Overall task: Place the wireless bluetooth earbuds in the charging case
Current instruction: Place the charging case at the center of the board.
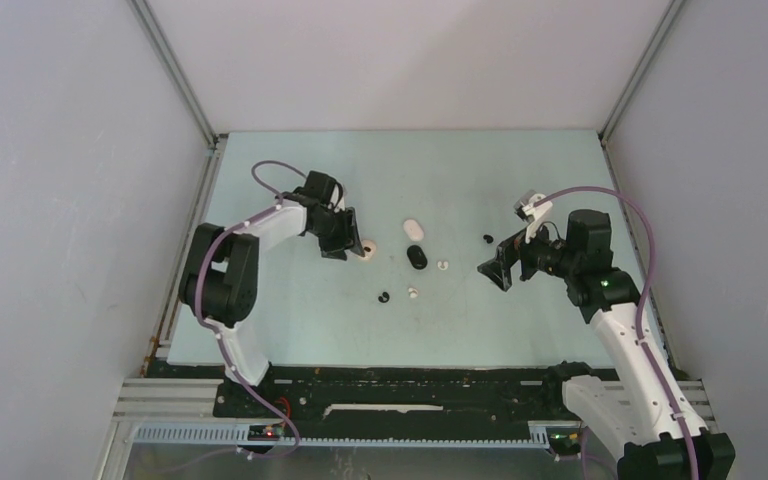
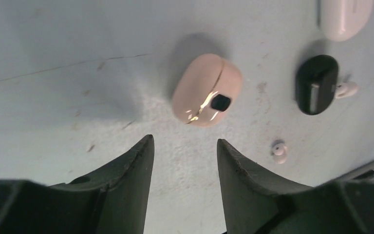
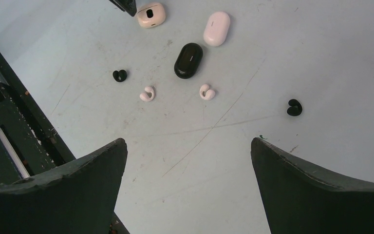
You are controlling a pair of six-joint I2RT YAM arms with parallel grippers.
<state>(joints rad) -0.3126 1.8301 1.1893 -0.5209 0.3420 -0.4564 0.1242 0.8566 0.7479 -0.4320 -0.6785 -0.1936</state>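
Left wrist view gives us the left hand (image 2: 185,141) partly open, its two dark fingers (image 2: 131,170) apart with only bare tabletop (image 2: 53,48) between them; it holds nothing and touches nothing. Just beyond its tips lies the beige case (image 2: 207,90), a seam across it and a small black square (image 2: 220,102) on its near face. Further off we see the black case (image 2: 316,84) with a white earbud (image 2: 345,89) just beside it, the white case (image 2: 345,17) cut by the frame's edge, and a second white earbud (image 2: 279,152) lying alone.

In the right wrist view the right hand (image 3: 189,141) stands wide open and empty, well apart from every item. Here we get what the left camera lacks: a black earbud (image 3: 120,75) near the white pair, and another black earbud (image 3: 294,107) off alone on the other side.

Only the top external view shows us the left arm (image 1: 260,225) and the right arm (image 1: 620,330) together, the left hand next to the beige case and the right hand across the scatter from it. All four earbuds we can see lie loose on the tabletop, outside the cases
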